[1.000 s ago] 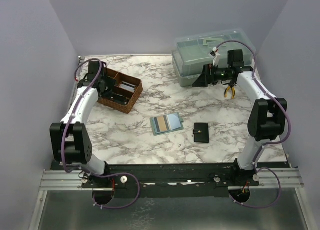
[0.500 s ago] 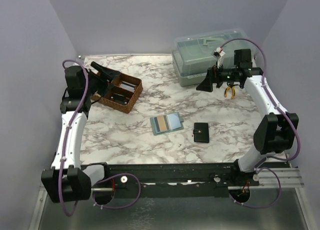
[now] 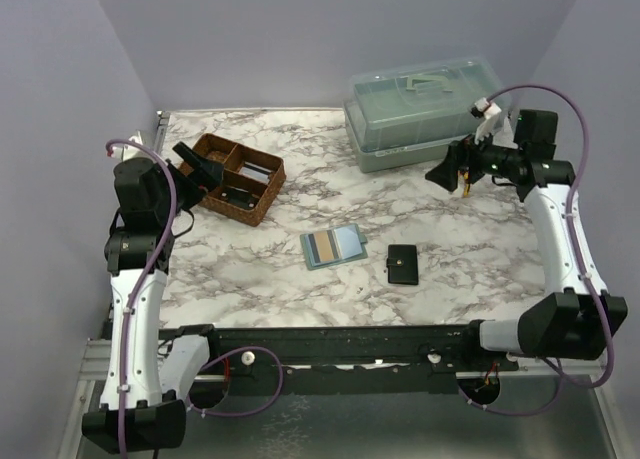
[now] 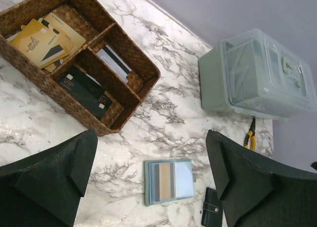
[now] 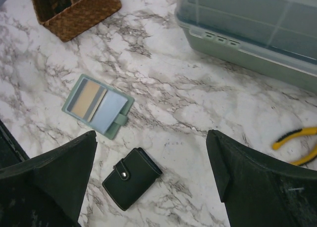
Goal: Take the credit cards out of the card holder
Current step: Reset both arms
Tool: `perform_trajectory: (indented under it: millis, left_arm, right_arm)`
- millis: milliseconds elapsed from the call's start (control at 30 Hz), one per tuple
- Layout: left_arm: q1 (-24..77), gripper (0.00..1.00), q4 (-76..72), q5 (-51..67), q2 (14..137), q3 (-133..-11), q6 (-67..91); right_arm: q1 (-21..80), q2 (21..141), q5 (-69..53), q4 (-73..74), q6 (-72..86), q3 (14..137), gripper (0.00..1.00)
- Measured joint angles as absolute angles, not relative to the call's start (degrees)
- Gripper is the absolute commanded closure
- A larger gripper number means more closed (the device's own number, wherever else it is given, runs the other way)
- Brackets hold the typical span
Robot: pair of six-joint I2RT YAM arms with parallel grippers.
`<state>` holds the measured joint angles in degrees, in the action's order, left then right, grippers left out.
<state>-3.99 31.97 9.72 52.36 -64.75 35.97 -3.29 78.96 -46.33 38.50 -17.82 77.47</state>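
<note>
Card holder (image 3: pixel 333 246) lies open and flat on the marble table (image 3: pixel 250 274), about the middle, well apart from both arms. Two cards sit in it side by side. From above, the tan card (image 3: pixel 323 245) is on the left half and the blue card (image 3: pixel 347 242) on the right. The snap tab sticks out from the blue side.

Just to its right lies a black wallet (image 3: pixel 402 264), snapped shut and not touching it.

At the back left stands a wicker basket (image 3: pixel 262 204) with three compartments. The left wrist view shows yellow cards in one, dark cards in another and a pale striped card in the third. At the back right is a clear plastic box (image 3: pixel 425 109) with its lid on. Yellow-handled pliers (image 5: pixel 297 145) lie on the table in front of its right end.

The left arm (image 3: pixel 140 244) holds its jaws up in the air by the basket's left end. They stand wide, the two dark fingers (image 4: pixel 49 182) far apart with nothing between them, and the open holder shows below the gap.

The right arm (image 3: pixel 565 229) reaches in from the right, with its jaws raised near the box's front right corner. They too are spread wide and grip nothing. Its camera looks down past the fingers (image 5: pixel 257 182) at the holder, the black wallet and the pliers.
</note>
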Motion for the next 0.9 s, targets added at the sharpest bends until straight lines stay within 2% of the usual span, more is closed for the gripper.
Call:
perform_trajectory:
  millis: [200,300,567,900]
  left_arm:
    - [-3.38,0.01,28.1,12.14,39.48,-48.36,38.09]
    - [-2.98,0.01,28.14,15.35,34.33,-44.4,39.51]
    - [-0.47,0.01,29.36,26.02,31.53,-45.41,41.34]
    - [1.02,0.01,30.17,29.12,35.24,-49.56,41.54]
  right_arm:
    - [-9.26,71.18,-45.41,36.75,-8.75,75.7,0.0]
    - [-9.28,66.96,-45.39,35.31,-4.58,73.03,0.0]
    - [-10.33,55.94,-44.14,35.66,-1.43,70.5,0.0]
    - [-10.61,49.15,-40.71,32.58,5.67,68.75,0.0]
